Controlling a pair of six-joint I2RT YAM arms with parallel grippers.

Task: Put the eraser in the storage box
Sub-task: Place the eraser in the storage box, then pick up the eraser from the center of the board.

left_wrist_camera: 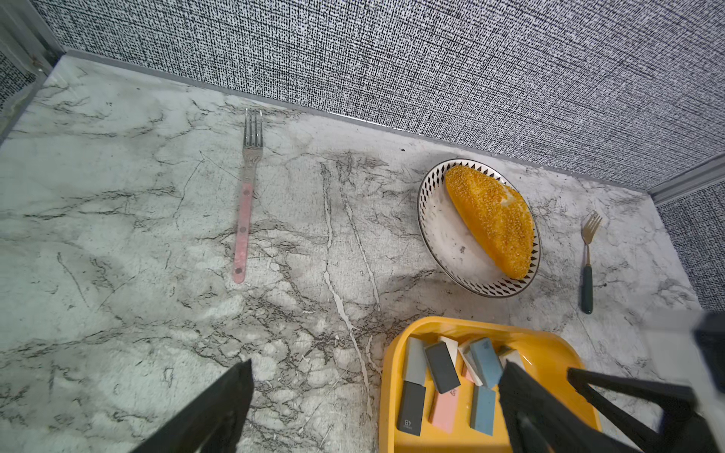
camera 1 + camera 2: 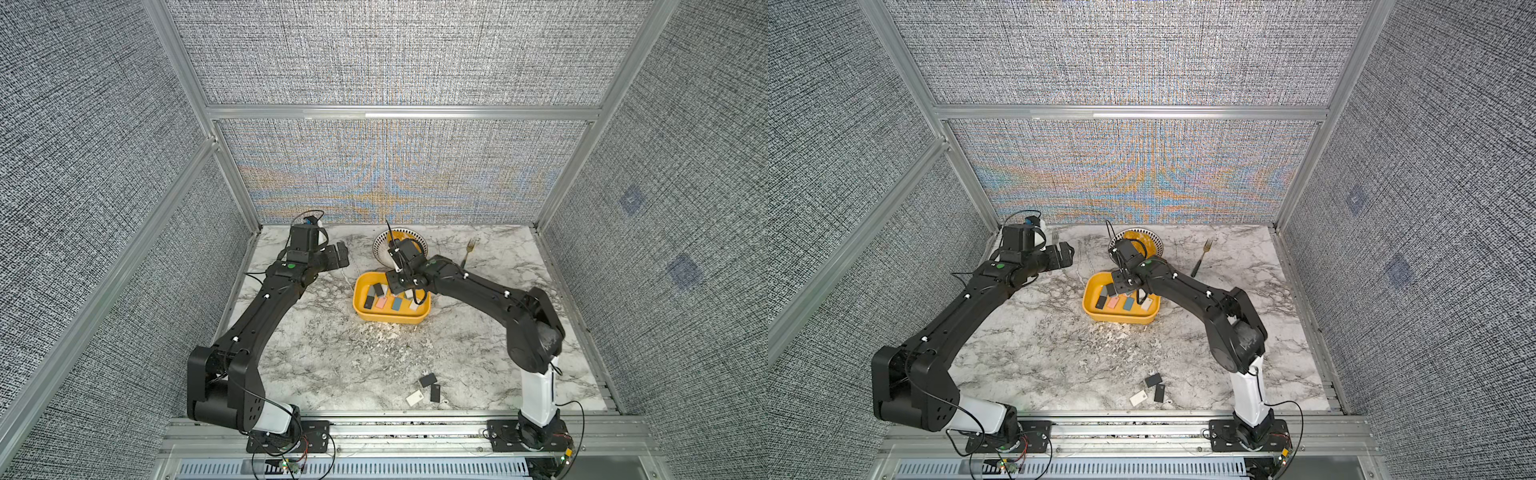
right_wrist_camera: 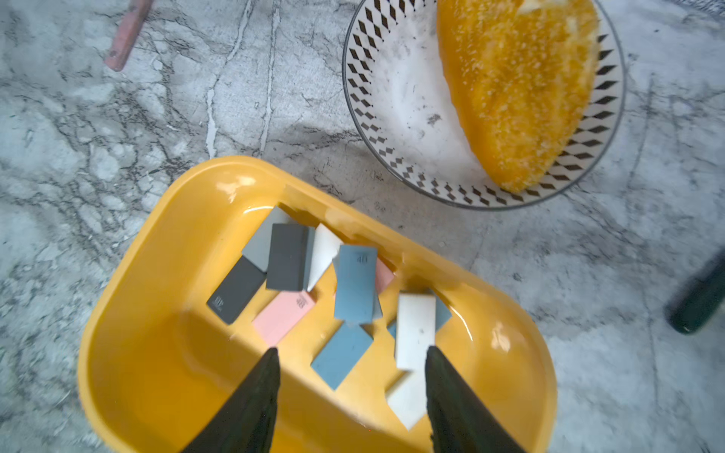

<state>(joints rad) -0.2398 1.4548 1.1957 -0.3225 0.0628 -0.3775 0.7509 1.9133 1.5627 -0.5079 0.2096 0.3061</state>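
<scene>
Marble worktop (image 2: 332, 353) carries yellow storage box (image 2: 390, 318), mid-worktop toward back edge. Right gripper (image 3: 352, 349) hangs over box, jaws parted, nothing between them. Left gripper (image 2: 340, 254) sits near back-left corner, jaws spread wide, empty. Box holds pile of grey, black, pink and blue erasers. White eraser (image 3: 416, 329) lies inside box, just beside right gripper's finger. Judgement: this drop done. Left to do: loose erasers (image 2: 428, 379), two black and one white, near front edge, well apart from box.
</scene>
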